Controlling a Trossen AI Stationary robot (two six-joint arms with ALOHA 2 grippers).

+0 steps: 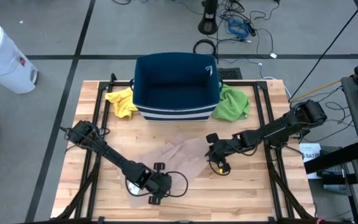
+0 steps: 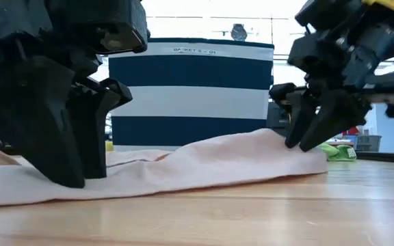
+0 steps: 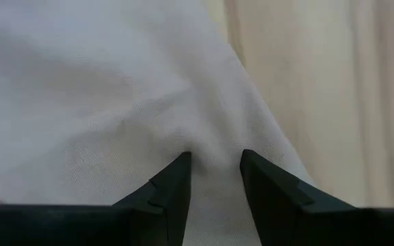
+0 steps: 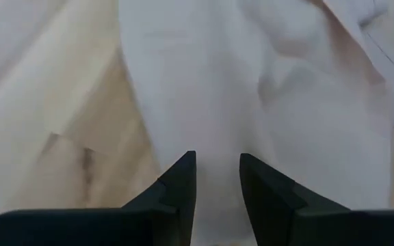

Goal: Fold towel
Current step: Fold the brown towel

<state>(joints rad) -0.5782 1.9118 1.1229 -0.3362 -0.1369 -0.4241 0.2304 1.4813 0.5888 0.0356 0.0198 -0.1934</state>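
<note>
The towel lies crumpled on the bench at about 6 o'clock from the basket. The left pincer bears down on the towel's 7 o'clock corner, fingers part open over the cloth, with no fold pinched between them. The right pincer meets the towel's 3 o'clock edge, fingers narrow over the cloth, though I cannot tell whether it grips.

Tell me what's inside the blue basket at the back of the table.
From above, the blue basket shows only its dark inner walls and floor; no cloth is visible inside. The yellow cloth and green cloth lie outside, against its sides. Its shadowed corners cannot be checked.
</note>
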